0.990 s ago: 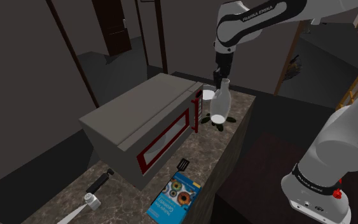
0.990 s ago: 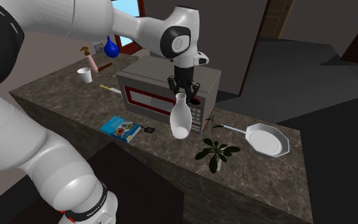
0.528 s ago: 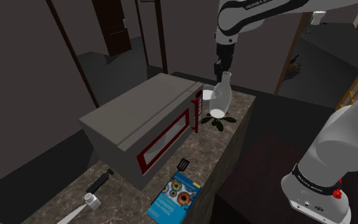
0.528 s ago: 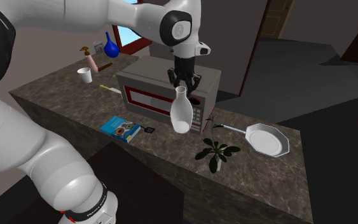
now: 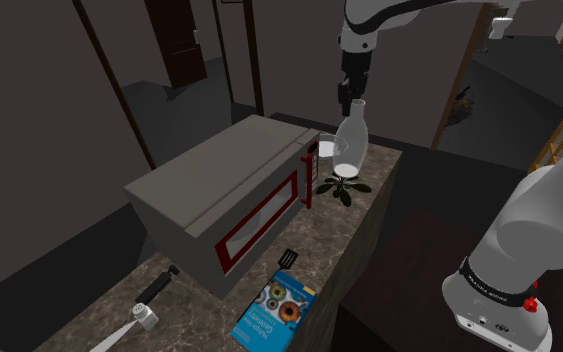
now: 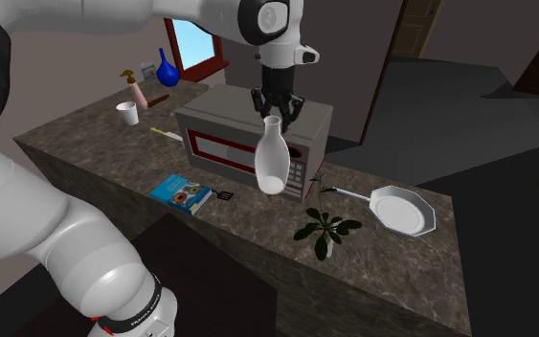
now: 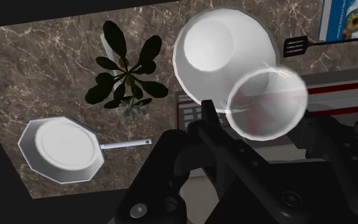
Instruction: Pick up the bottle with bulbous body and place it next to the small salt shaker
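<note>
Shoulder view. The bottle [image 5: 347,146], clear with a white bottom, is seen upper middle of frame, upright and lifted off the tabletop [image 5: 314,245]. Its neck is pinched by the black fingers [image 5: 346,101], which come straight down from above. Its base hangs over the plant [image 5: 342,187], beside the far end of the microwave [image 5: 219,190]. A blue book [image 5: 274,308] and a black spatula [image 5: 288,259] are noted lower middle. A small white shaker [image 5: 145,316] stands at lower left, well apart from the bottle.

Second exterior view. The bottle [image 6: 272,164] is held mid-frame, in front of the microwave [image 6: 238,144]. The fingers [image 6: 264,108] are clamped on its neck. A white pan [image 6: 401,211] lies at right and the plant [image 6: 325,230] nearer the middle. The book [image 6: 182,191] lies left of the bottle. The shaker [image 6: 128,113] is far at upper left.

Wrist view. The bottle [image 7: 222,57] is seen from above, mouth ring nearest and body beyond. One of the fingers [image 7: 209,118] is pressed against the neck. Plant [image 7: 125,70] and pan [image 7: 60,151] lie below on the tabletop [image 7: 37,70].
</note>
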Controlling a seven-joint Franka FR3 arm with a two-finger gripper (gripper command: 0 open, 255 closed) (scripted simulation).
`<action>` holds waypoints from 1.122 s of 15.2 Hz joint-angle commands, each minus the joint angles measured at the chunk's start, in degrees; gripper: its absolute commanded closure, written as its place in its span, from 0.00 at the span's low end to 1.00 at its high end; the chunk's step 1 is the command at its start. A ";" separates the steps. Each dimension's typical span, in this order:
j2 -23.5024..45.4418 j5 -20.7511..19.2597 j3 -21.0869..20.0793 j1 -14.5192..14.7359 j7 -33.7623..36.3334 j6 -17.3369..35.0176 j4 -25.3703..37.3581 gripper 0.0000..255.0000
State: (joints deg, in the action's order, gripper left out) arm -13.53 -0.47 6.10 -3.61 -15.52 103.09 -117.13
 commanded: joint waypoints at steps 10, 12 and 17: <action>0.57 0.09 -0.10 0.09 0.10 -8.66 9.23 1.00; 0.35 0.28 -0.95 0.63 1.45 -8.46 8.83 1.00; -0.05 1.30 -5.18 3.35 8.16 -5.95 5.98 1.00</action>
State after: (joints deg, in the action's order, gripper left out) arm -13.75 0.64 1.62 -0.72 -8.55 96.63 -110.86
